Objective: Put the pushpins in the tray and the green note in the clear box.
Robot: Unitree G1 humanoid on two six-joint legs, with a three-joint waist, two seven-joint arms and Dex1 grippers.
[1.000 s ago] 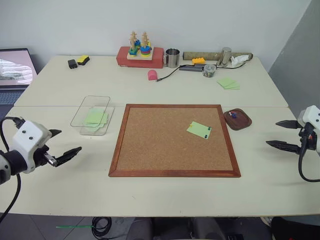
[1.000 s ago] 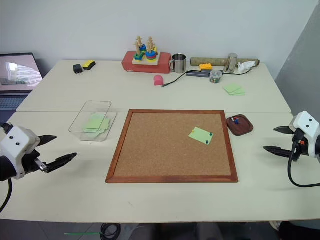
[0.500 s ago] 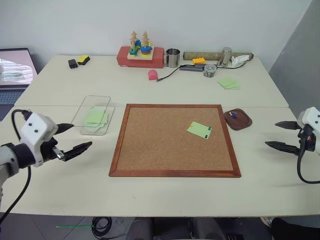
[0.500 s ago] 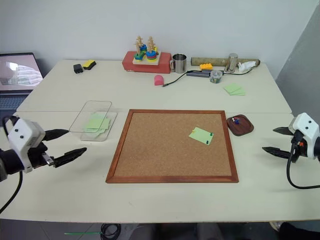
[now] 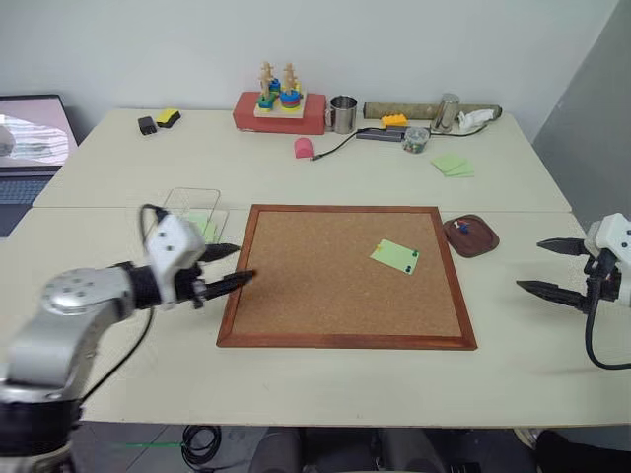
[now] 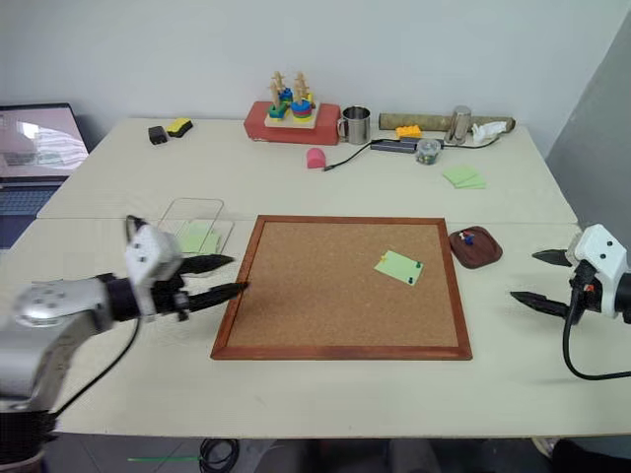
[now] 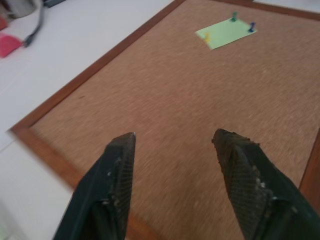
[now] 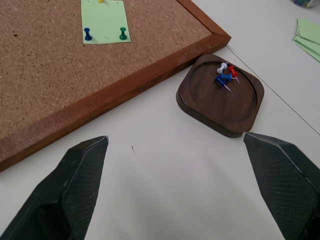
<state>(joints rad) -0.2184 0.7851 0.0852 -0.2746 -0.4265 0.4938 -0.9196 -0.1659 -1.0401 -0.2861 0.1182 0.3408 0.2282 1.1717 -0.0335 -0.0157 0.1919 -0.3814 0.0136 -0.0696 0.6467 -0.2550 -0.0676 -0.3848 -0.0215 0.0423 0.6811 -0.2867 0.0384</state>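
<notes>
The left gripper (image 5: 229, 266) is seen at the left centre of the left eye frame, its two black fingers parted by a moderate gap, with nothing held between them. Its tips lie at the left wooden edge of the cork board (image 5: 325, 286), above the frame; the frame is not touched. In the left wrist view the fingertips (image 7: 120, 155) are shown over bare cork.

The right gripper (image 5: 548, 266) is seen at the right edge of the frame, spread wide and empty, over bare table (image 5: 532, 365), well apart from the board's right edge. In the right wrist view the tray (image 8: 221, 95) lies between its spread fingers, farther off, just beside the board's corner without touching the fingers.

The green note (image 5: 395, 256) is found on the cork board, right of centre in the frame, pinned there by pushpins (image 8: 105, 34): a blue and a green one along one edge, a yellow one at the opposite edge. Several more pins, white, red and blue, are gathered inside the tray.

The clear box (image 5: 190, 204) is placed left of the board, just behind the left gripper, with pale green notes inside it.

Open table is left in front of the board and between the board and the right gripper. The far table edge is lined with clutter.
</notes>
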